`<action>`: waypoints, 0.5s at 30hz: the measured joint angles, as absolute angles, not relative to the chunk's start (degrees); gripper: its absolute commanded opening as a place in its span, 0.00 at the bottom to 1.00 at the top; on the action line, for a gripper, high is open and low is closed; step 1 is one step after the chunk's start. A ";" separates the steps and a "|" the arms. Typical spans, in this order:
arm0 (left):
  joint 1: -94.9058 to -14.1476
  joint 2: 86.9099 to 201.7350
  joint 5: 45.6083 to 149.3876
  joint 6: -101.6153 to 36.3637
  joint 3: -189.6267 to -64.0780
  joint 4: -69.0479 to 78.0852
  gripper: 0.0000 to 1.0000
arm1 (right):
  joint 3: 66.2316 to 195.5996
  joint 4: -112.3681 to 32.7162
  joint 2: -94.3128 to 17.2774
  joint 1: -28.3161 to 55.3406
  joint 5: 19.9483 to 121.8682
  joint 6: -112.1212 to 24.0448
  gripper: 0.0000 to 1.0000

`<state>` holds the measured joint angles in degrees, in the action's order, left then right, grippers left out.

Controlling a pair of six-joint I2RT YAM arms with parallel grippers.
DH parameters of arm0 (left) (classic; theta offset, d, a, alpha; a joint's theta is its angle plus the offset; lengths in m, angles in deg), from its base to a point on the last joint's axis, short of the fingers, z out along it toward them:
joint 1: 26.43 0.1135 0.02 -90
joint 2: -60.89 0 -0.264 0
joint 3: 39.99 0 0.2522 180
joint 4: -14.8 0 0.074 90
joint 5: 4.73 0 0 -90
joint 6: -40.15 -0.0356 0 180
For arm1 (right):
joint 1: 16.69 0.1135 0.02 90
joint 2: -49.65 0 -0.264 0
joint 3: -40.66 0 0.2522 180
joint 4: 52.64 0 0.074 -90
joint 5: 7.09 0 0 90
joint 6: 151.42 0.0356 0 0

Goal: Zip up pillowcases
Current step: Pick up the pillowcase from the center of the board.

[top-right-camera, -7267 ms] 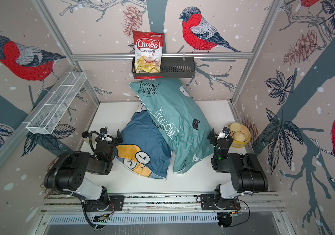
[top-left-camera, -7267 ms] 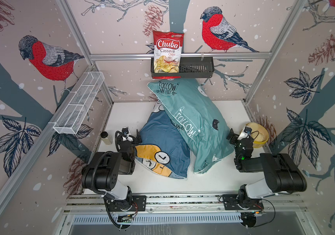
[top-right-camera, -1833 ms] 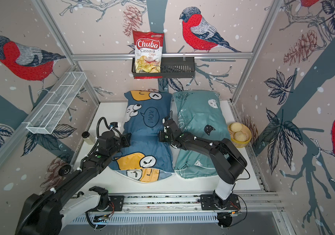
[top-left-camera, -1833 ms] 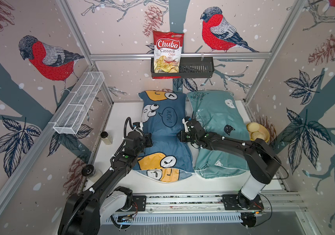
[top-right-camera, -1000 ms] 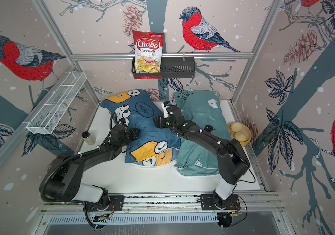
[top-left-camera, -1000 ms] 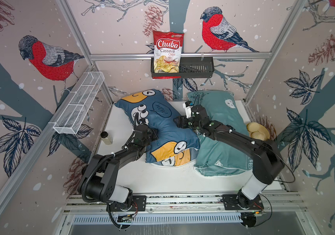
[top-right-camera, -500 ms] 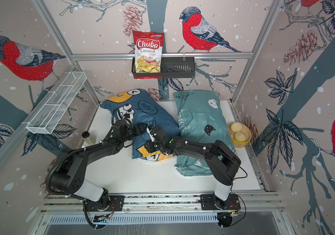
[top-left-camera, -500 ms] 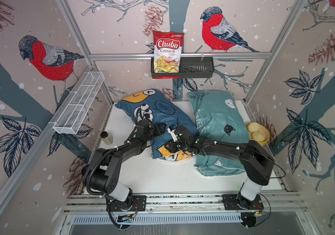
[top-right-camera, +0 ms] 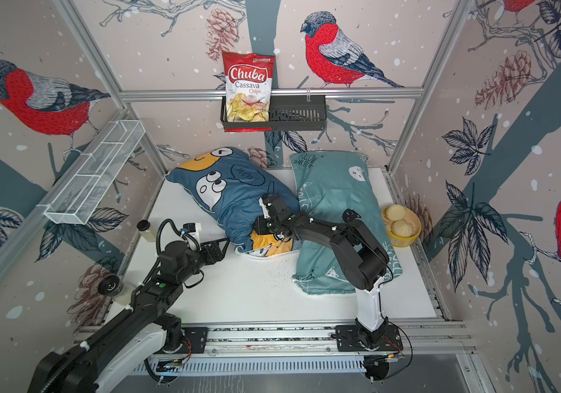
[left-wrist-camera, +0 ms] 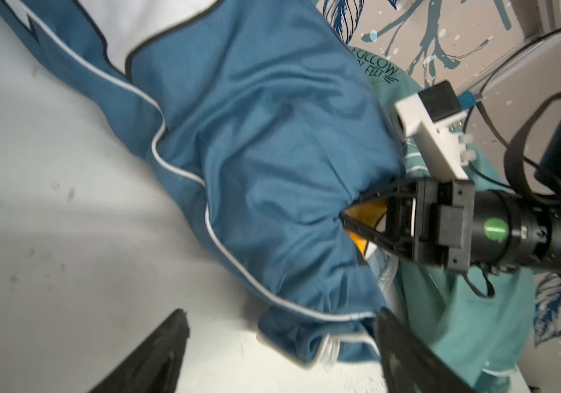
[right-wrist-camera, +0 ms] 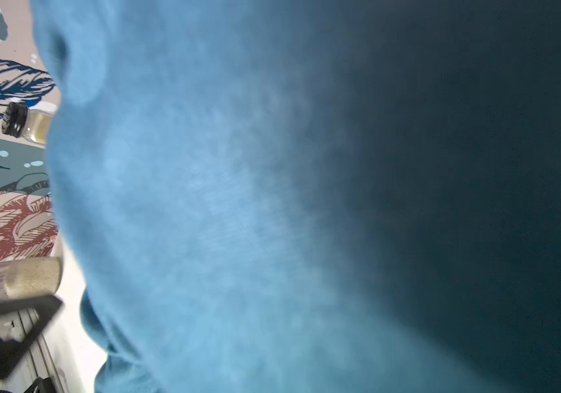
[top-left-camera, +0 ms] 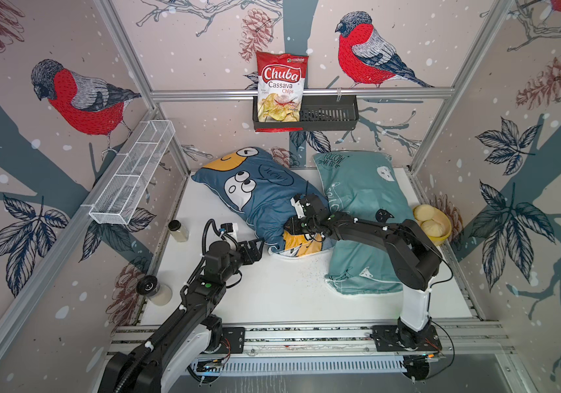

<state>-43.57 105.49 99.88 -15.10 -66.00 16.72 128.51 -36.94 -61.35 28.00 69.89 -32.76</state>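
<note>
White table, bird wallpaper all round. In both top views your dark blue pillowcase lies slanted mid-frame, with the teal pillowcase just right of it. Your right gripper pinches the blue one's lower end, and your left gripper gapes beside its bottom corner. Left wrist shows that pinch, with fingers spread either side of the corner. Right wrist is mostly blurry blue fabric.

place: robot lab cell | cues: aluminium frame, printed walls
</note>
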 measured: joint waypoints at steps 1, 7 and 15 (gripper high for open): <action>-43.57 104.14 100.99 -14.30 -64.69 17.20 0.58 | 128.62 -36.94 -61.42 27.89 69.67 -32.76 0.38; -43.57 103.53 108.23 -8.26 -59.81 24.54 0.47 | 128.86 -36.90 -61.51 27.65 69.08 -32.76 0.39; -43.57 111.46 113.52 -1.60 -57.10 36.19 0.57 | 128.99 -36.66 -61.51 27.54 68.08 -32.52 0.39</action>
